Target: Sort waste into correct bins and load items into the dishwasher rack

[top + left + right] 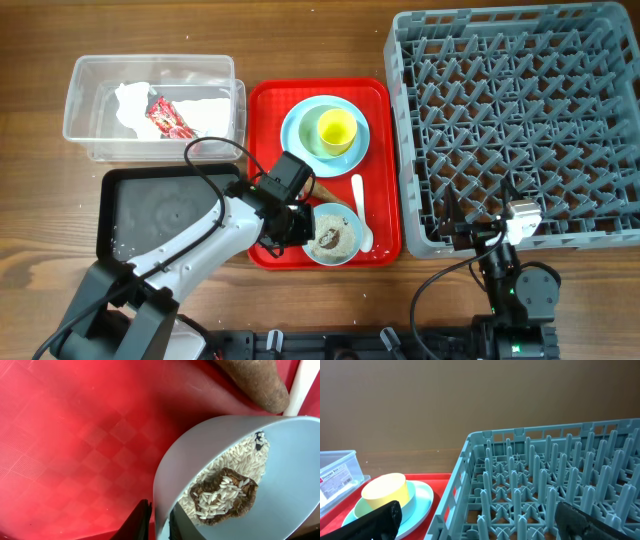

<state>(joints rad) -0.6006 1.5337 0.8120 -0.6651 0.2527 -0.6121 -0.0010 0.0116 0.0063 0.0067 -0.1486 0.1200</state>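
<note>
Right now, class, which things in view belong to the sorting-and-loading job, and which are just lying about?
Job: dishwasher rack, clear tub, black tray, plate, yellow cup, spoon, bowl with rice and brown scrap, brown stick, tissue, red wrapper.
Lying about: red serving tray, wooden table.

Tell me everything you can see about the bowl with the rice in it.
The small light-blue bowl looks like smooth matte plastic, round. It sits on the red tray at the edge nearest the robot, beside the white spoon. Inside are white rice grains and a brown food piece. The left gripper straddles its rim, one finger outside, one inside.
</note>
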